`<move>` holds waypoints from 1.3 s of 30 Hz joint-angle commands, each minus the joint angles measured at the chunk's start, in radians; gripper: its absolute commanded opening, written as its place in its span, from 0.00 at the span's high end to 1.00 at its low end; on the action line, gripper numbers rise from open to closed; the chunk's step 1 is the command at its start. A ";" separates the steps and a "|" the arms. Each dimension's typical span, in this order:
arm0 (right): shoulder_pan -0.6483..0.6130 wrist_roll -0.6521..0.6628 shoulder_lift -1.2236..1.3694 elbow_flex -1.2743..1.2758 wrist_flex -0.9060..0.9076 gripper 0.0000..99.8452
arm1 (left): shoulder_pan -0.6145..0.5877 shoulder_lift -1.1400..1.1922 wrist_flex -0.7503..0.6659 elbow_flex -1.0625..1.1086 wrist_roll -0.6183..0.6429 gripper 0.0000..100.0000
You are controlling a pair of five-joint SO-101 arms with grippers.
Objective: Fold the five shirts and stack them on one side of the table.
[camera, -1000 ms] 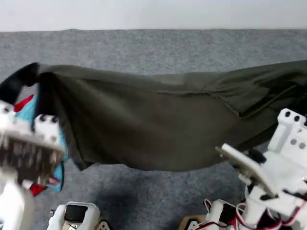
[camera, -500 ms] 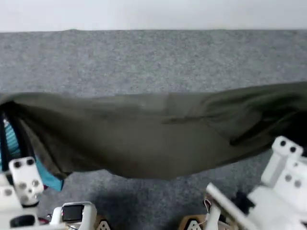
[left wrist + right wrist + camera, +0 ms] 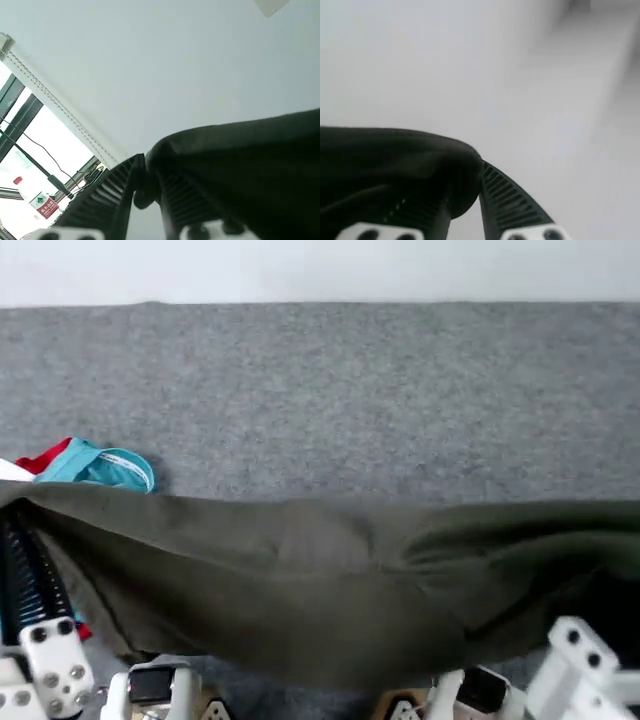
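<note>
Holding the dark olive shirt [image 3: 300, 580] off the grey table [image 3: 350, 380], stretched from the left edge to the right across the near side and sagging in the middle. Pinched at one end by the left gripper [image 3: 148, 175] and at the other by the right gripper [image 3: 465, 192], with cloth clamped between the ribbed jaws in each wrist view. Lying at far left on the table, just beyond the stretched edge, a bundle of teal and red garments [image 3: 100, 468]. Judged as the spreading-out step for one shirt, ahead of any fold. Calls next for lowering both ends together and evenly, laying the shirt flat on the grey surface farther out, releasing neither pinch until the cloth rests, and steering clear of the teal bundle.
</note>
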 commanded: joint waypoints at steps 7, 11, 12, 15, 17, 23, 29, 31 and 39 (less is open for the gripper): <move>-0.004 0.009 0.028 0.048 0.137 0.99 | -0.005 0.000 0.021 0.194 -0.011 1.00; -0.010 0.063 0.033 0.216 0.140 0.99 | -0.003 0.006 -0.035 0.400 -0.011 1.00; -0.010 0.084 0.033 0.267 0.139 0.99 | -0.003 0.006 -0.072 0.464 -0.011 1.00; -0.077 0.153 0.031 0.448 0.096 0.99 | -0.003 0.008 -0.224 0.673 -0.011 1.00; -0.116 0.212 0.030 0.569 0.045 0.99 | -0.003 0.009 -0.368 0.812 -0.011 1.00; -0.205 0.226 0.061 0.905 -0.274 0.99 | -0.003 0.011 -0.807 1.187 -0.068 1.00; -0.234 0.222 0.236 0.984 -0.512 0.99 | -0.003 0.012 -1.039 1.357 -0.132 1.00; -0.236 0.222 0.308 0.984 -0.591 0.99 | -0.003 0.026 -1.066 1.365 -0.137 1.00; -0.254 0.195 0.585 0.881 -0.733 0.99 | -0.002 0.344 -1.103 1.171 -0.132 1.00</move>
